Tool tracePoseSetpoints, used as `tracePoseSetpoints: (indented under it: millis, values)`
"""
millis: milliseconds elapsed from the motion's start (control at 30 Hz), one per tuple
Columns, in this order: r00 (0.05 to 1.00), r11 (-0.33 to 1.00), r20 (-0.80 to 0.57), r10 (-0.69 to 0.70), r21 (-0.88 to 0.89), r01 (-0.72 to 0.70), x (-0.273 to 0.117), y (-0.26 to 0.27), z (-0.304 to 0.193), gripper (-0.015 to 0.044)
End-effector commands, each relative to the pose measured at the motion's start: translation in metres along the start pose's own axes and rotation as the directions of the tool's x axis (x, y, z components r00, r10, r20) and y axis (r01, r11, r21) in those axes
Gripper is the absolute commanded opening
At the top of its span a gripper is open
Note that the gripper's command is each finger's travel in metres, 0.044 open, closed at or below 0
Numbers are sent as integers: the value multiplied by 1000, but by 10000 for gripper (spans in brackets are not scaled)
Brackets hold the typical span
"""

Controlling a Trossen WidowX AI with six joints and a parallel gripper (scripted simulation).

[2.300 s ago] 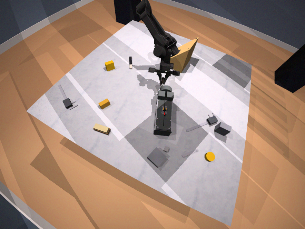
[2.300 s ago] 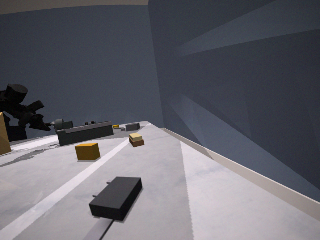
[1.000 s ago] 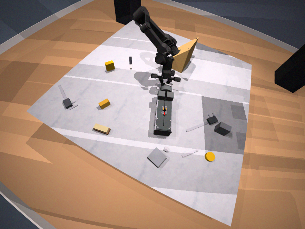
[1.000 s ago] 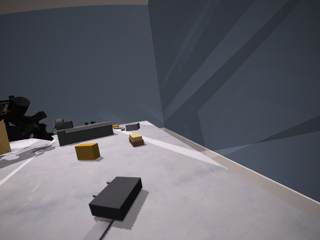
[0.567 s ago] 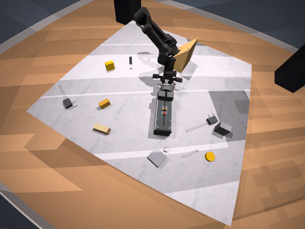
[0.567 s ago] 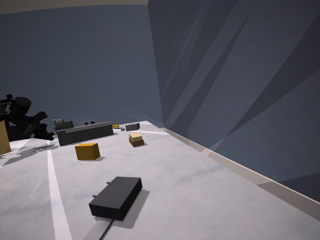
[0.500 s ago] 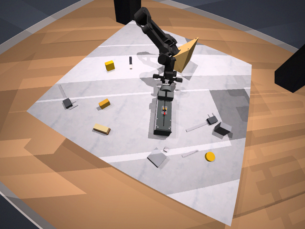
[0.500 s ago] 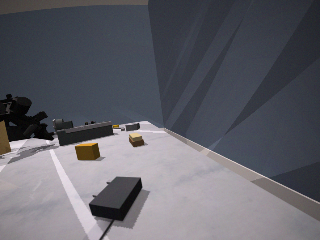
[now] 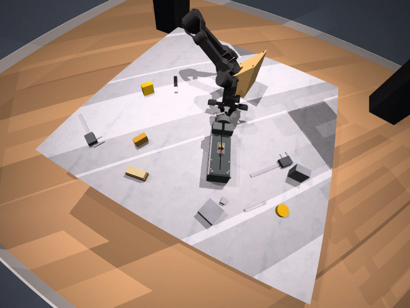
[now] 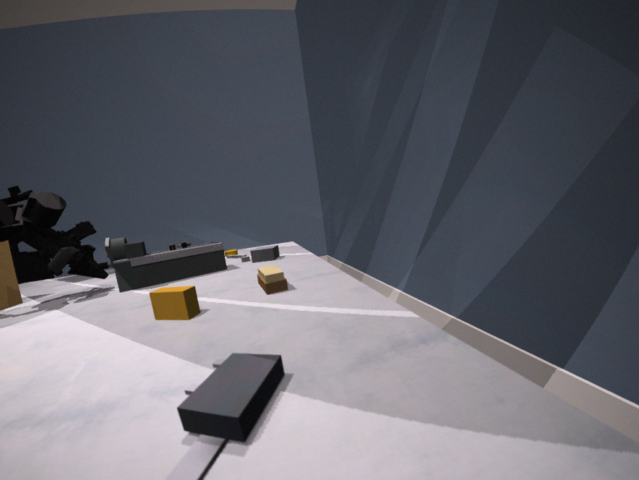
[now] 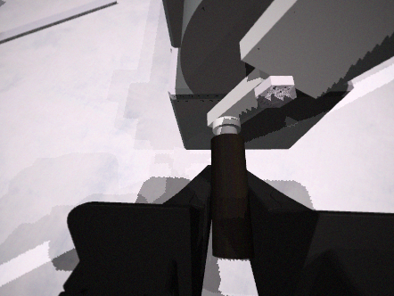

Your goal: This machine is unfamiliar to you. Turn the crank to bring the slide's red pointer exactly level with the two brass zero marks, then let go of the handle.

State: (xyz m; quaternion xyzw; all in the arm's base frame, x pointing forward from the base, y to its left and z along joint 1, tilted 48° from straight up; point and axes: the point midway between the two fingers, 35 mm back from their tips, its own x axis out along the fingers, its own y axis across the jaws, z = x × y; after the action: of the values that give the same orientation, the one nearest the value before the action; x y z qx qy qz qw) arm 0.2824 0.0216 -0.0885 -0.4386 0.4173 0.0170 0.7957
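Note:
The dark machine (image 9: pixel 215 163) (image 10: pixel 173 270) stands mid-table, its grey round housing (image 9: pixel 222 118) (image 10: pixel 117 249) facing the arm. The red pointer (image 9: pixel 221 152) sits in the slot just off the brass marks (image 9: pixel 221 146), on the side away from the crank; the fine gap is too small to measure. In the wrist view the pale crank arm (image 11: pixel 233 102) slants down-left from its hub to the dark brown handle (image 11: pixel 228 178). My gripper (image 9: pixel 226 113) (image 11: pixel 223 172) is shut on the handle, with a finger on each side. The pointer is hidden in the wrist view.
A wooden wedge (image 9: pixel 253 74) (image 10: pixel 7 273) stands beside the arm. An orange block (image 9: pixel 140 139) (image 10: pixel 173 303) and a tan-topped brick (image 9: pixel 137 173) (image 10: pixel 272 281) lie left of the machine. A grey slab (image 9: pixel 209 211), a dark block (image 9: pixel 299 173) and a yellow disc (image 9: pixel 282 210) lie beyond it.

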Motion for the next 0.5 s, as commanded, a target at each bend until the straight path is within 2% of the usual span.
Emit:
tracePoseSetpoints:
  millis: [0,467]
  values:
    - [1000,1000,8,16,-16,-16,-4,8,3,0]
    - [1000,1000,9,17,-15,-17,-16,15,15,0]
